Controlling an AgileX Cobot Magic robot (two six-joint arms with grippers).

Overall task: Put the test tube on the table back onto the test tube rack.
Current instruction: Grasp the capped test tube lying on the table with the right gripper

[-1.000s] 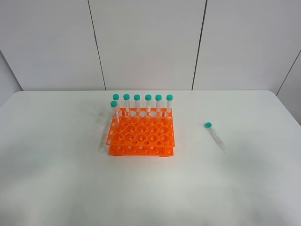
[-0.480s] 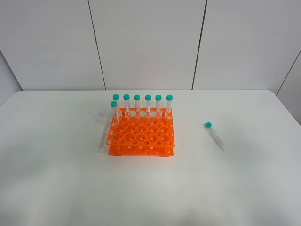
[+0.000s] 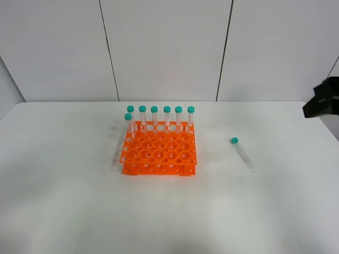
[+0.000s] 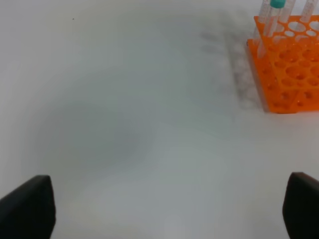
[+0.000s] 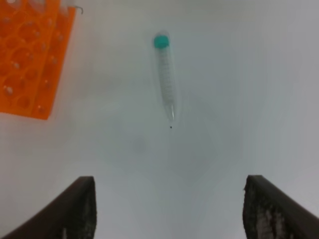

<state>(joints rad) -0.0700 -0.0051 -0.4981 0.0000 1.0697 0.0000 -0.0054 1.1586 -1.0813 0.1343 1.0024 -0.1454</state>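
Seven green-capped tubes (image 3: 154,117) are standing upright in the orange rack (image 3: 159,153), six along its far row and one in the next row at the left end. One more test tube (image 3: 242,154) is lying flat on the white table (image 3: 79,211), well apart from the rack on its right side and touching nothing else. Its green cap (image 3: 234,141) is pointing toward the far edge of the table and its pointed tip is facing the near edge, with the body slanting slightly to the right as the high camera shows it. A dark piece of the robot (image 3: 323,99) is showing at the right border of the high view, near the table's far right corner.

In the right wrist view, the right claw (image 5: 172,199) is hanging above the table with its two dark fingers (image 5: 79,209) spread wide, gripping nothing. The test tube is lying ahead of the gap between them, and a corner of the rack is sitting off to one side. In the left wrist view, the left claw (image 4: 167,204) is likewise spread wide and holding nothing over the table, with the rack's corner and a couple of its tubes showing farther off.
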